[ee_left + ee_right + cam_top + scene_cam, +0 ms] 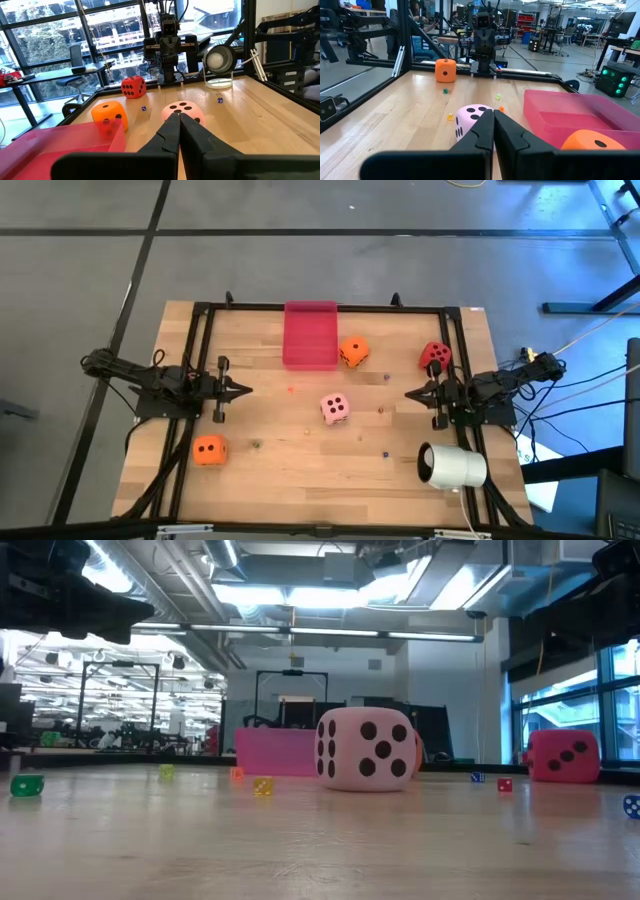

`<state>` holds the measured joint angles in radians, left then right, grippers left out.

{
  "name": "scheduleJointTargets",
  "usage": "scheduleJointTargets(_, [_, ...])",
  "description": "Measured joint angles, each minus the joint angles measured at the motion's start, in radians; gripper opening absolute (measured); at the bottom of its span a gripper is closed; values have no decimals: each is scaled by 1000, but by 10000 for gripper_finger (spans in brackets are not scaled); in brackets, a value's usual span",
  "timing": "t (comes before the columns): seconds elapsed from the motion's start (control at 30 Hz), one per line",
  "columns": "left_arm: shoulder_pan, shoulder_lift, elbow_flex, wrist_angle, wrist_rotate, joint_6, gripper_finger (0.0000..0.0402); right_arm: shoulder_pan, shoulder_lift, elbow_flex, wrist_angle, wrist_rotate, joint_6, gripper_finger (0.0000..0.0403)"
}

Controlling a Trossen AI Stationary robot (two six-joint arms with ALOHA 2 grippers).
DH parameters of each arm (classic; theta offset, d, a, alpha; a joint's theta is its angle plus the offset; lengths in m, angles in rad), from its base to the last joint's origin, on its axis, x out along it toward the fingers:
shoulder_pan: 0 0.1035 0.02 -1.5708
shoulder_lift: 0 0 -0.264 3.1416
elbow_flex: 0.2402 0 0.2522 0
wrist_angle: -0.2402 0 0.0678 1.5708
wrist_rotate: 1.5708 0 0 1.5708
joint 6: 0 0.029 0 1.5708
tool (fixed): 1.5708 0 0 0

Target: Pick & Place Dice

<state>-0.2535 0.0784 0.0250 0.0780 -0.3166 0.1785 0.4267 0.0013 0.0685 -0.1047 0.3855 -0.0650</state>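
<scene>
Four dice rest on the wooden table. The pale pink die [335, 408] [365, 748] [183, 111] [472, 119] sits mid-table. One orange die [353, 352] [109, 115] [592, 141] sits beside the pink tray, the other orange die [209, 449] [445, 70] near the left front. The red die [435, 356] [564, 756] [133, 86] is at the far right. My left gripper [243, 391] [178, 117] is shut at the table's left side. My right gripper [411, 393] [493, 114] is shut at the right side. Both point at the table's middle and touch nothing.
A flat pink-red tray [310, 333] [580, 117] lies at the far middle. A white cylinder [452, 465] [219, 60] is held sideways on a stand at the right front. Tiny coloured dice [263, 786] are scattered on the boards. A black frame [200, 330] rims the table.
</scene>
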Motion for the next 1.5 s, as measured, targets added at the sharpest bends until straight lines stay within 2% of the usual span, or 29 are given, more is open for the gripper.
scheduleJointTargets(1.07, [0,0,0,0,0,0,6,0,0,0,0,-1,0,9])
scheduleJointTargets(1.13, [0,0,0,0,-5,32,6,0,0,0,0,-1,0,9])
scheduleJointTargets(1.2, [0,0,0,1,-16,132,6,0,0,0,0,-1,-7,9])
scheduleJointTargets(1.33, [0,0,0,0,-32,309,6,0,0,0,0,-1,-188,9])
scheduleJointTargets(1.5, [0,0,0,0,-31,329,6,0,0,0,0,-7,-339,9])
